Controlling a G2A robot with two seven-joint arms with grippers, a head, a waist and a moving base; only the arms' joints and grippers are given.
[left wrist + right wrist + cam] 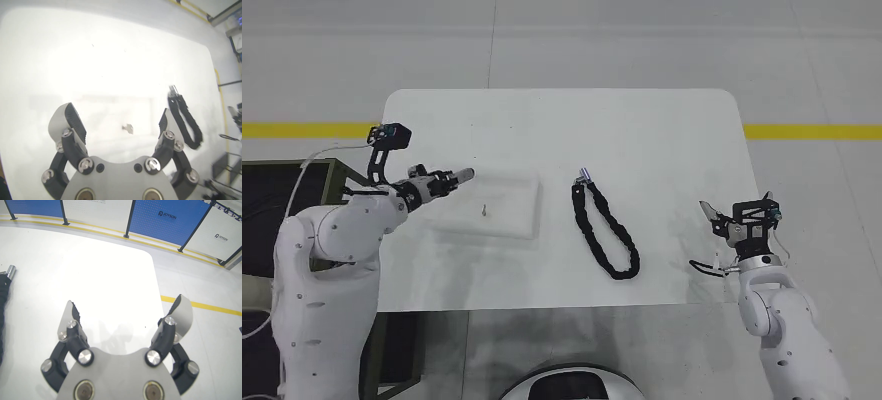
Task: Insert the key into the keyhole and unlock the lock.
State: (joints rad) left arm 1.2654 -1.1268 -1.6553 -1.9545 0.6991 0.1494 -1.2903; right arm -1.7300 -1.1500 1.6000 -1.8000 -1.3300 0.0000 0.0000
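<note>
On the white counter (642,130), the black chain lock (604,232) lies near centre with its metal cylinder end (587,176) toward 12 o'clock. The small key (485,210) rests flat on a white pad (517,225) at 9 o'clock from the lock, well apart from it. The left gripper (117,113) hovers at 10 o'clock from the key with fingers (74,121) released, while the right gripper (124,303) sits at 3 o'clock from the lock, near the counter edge, fingers likewise released.
</note>
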